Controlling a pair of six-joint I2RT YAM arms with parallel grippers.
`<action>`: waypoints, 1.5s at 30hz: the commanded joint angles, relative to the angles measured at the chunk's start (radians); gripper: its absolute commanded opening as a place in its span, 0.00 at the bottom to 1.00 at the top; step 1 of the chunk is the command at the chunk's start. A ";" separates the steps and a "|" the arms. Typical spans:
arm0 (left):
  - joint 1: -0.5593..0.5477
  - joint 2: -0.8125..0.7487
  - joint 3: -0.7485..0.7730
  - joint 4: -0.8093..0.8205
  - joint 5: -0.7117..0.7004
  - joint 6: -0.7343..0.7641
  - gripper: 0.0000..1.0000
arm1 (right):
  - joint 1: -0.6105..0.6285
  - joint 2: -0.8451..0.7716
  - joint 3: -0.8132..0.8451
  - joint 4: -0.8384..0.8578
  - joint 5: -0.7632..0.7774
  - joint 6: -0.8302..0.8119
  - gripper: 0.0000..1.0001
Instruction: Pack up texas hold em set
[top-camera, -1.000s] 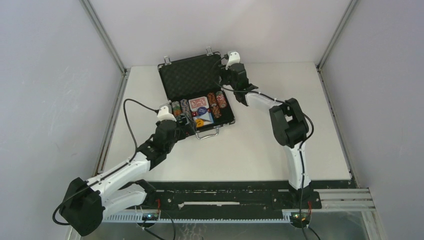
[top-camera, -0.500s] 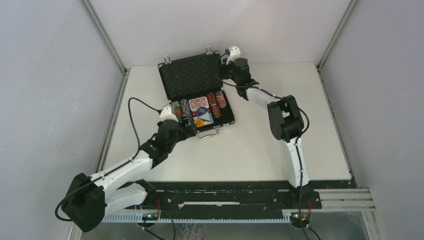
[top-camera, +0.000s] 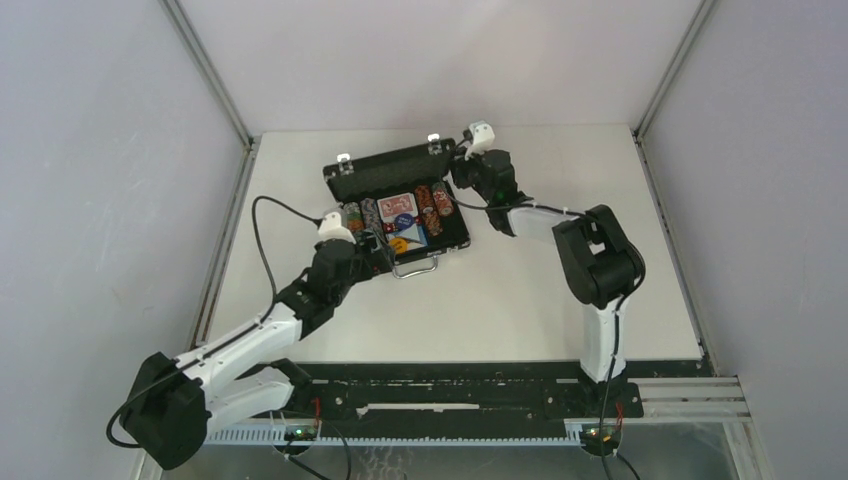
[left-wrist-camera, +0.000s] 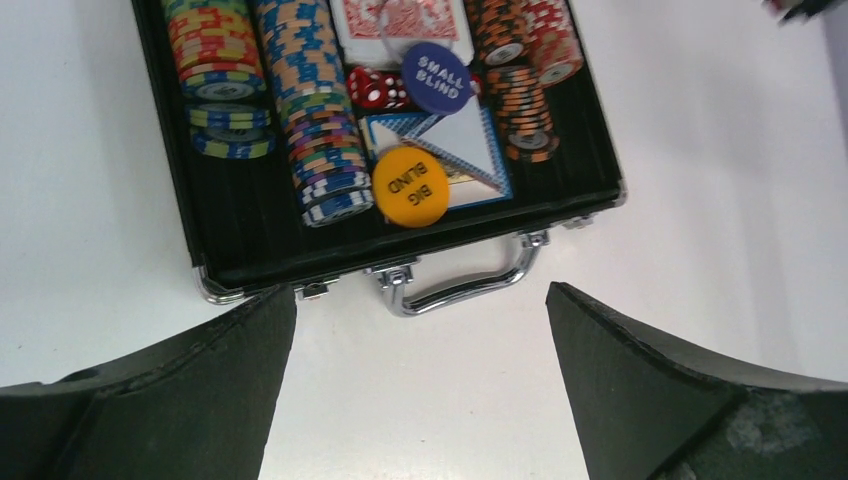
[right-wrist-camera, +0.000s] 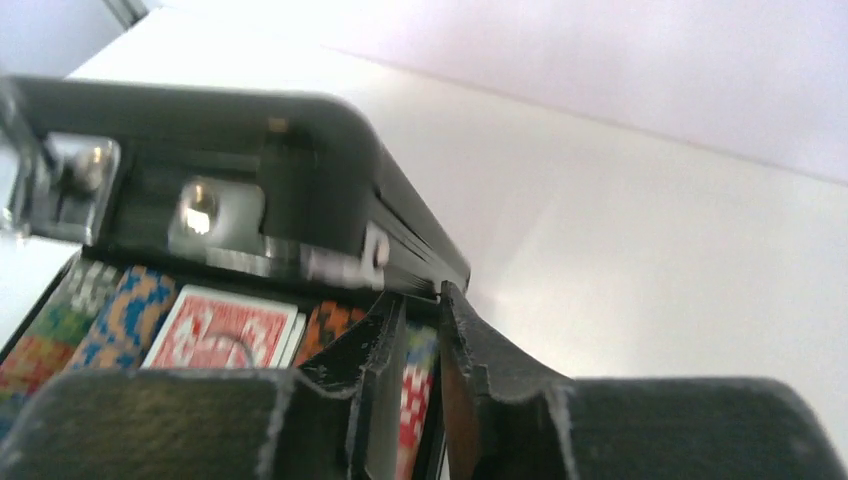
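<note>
Table (top-camera: 500, 300): R tool (right-wrist-camera: 420, 296) pinches case lid (top-camera: 390, 172).

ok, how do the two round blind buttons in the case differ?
The round purple-blue button disc reads SMALL BLIND and lies by the red dice; the round orange button disc reads BIG BLIND and lies nearer the silver handle. Both are flat, inside the black case.

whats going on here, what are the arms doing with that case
Two robot arms are packing a poker set. The black briefcase sits on the table with chips, a red card deck, red dice and blind buttons in its tray. The right gripper is nearly shut at the right edge of the lid, apparently pinching it; the lid stands partly tilted over the tray. The left gripper hangs open in front of the handle, touching nothing.
</note>
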 joint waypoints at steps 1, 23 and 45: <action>0.004 -0.073 -0.005 0.043 0.044 0.014 1.00 | 0.047 -0.181 -0.176 0.059 0.039 0.054 0.33; -0.036 -0.281 0.001 0.013 0.072 -0.025 1.00 | 0.564 -0.658 -0.619 -0.249 0.437 0.358 0.40; 0.051 -0.068 0.030 0.004 0.088 -0.031 1.00 | 0.097 -0.289 -0.617 0.020 -0.200 0.555 0.00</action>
